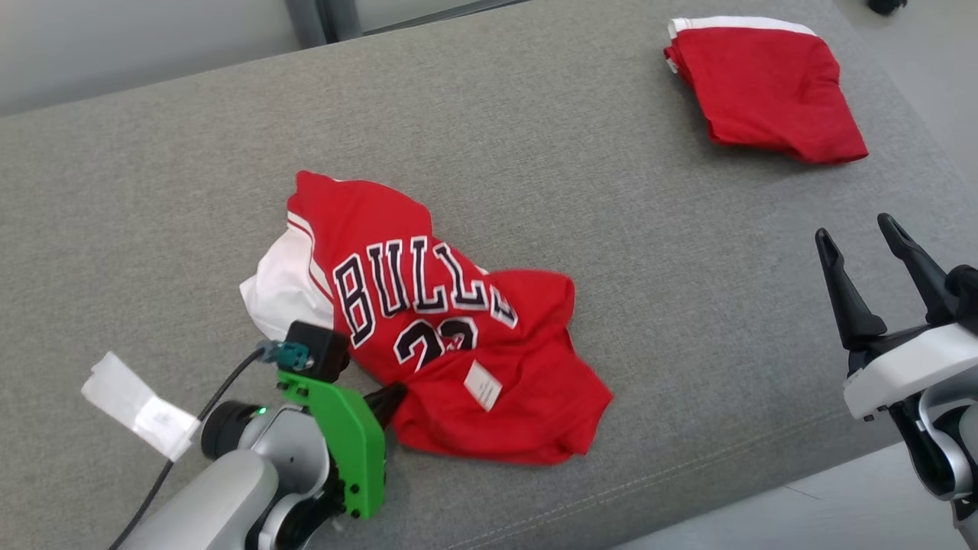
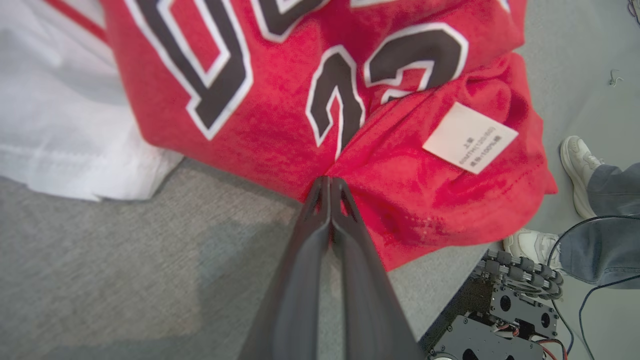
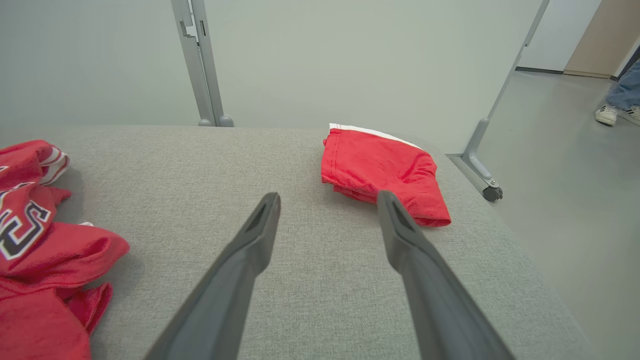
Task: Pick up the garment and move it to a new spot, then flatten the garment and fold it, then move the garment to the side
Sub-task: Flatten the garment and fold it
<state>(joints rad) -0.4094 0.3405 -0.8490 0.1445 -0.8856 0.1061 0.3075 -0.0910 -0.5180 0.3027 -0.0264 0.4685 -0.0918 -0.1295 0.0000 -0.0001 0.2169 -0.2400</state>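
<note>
The garment (image 1: 443, 336) is a red jersey with black-and-white lettering and a number, lying crumpled at the middle front of the grey padded surface (image 1: 535, 153). A white layer shows at its left side, and a white label (image 1: 483, 384) near its front. My left gripper (image 1: 393, 397) is at the garment's near edge, jaws pressed together on a pinch of red cloth; the left wrist view shows the gripper (image 2: 330, 181) shut at the garment's (image 2: 400, 150) hem. My right gripper (image 1: 863, 244) hovers open at the right, away from the garment; its fingers (image 3: 260, 225) hold nothing.
A second red garment, folded (image 1: 768, 88), lies at the far right corner of the surface, also seen as the folded red garment (image 3: 385, 170). A white paper tag (image 1: 137, 405) is fixed to my left arm's cable at the front left. A person's shoes and trouser leg (image 2: 595, 210) stand on the floor beside the surface.
</note>
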